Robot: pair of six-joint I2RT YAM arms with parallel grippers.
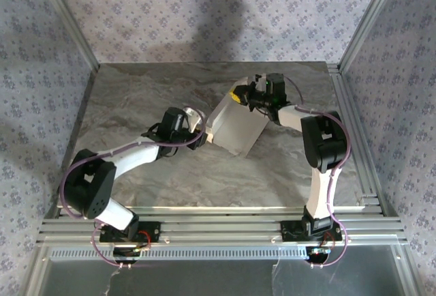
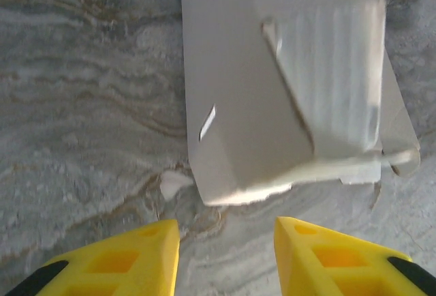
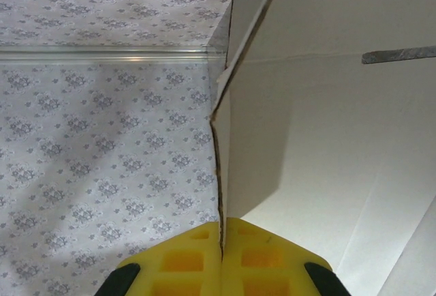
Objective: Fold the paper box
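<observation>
The paper box (image 1: 235,124) sits on the table (image 1: 150,173), one side raised: my right claw (image 3: 221,231) pinches its thin edge, left claw (image 2: 225,241) hangs apart just beside; I judge it light, floppy, best gripped at edges

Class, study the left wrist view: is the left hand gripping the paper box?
No: the left hand has its yellow fingers apart over the table, with the paper box beyond their tips.
</observation>
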